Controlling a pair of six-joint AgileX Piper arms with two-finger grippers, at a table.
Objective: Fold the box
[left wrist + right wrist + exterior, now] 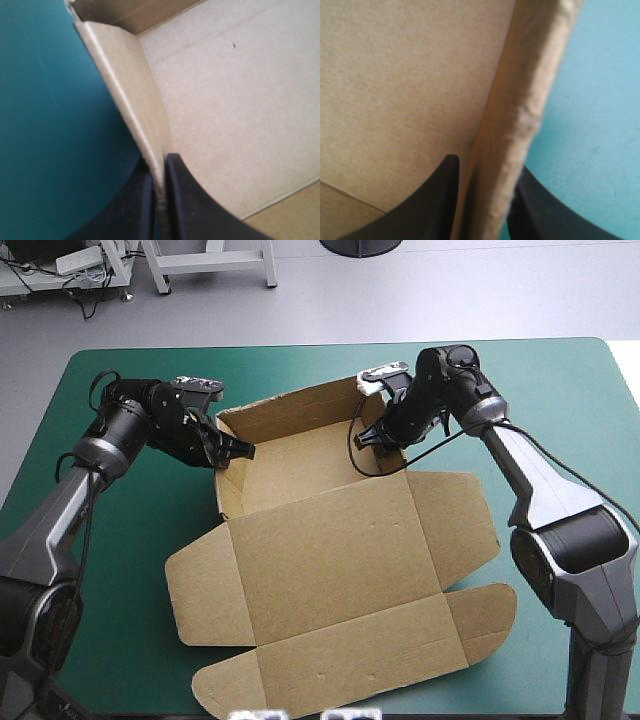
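Clamping the box (330, 540) by raised walls — left claw (238, 451), right claw (376, 441)

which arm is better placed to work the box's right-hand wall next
Right, probably. The right gripper has its jaws shut on the right wall of the box, as its wrist view shows. The left gripper is clamped on the opposite wall, across the tray floor.

You see the whole table (130, 640) from above and behind, facing forward and down, left wrist view tight along the left wall (125, 90) of the box (330, 570), right wrist view tight along its right wall (520, 100), both walls shared with your high view
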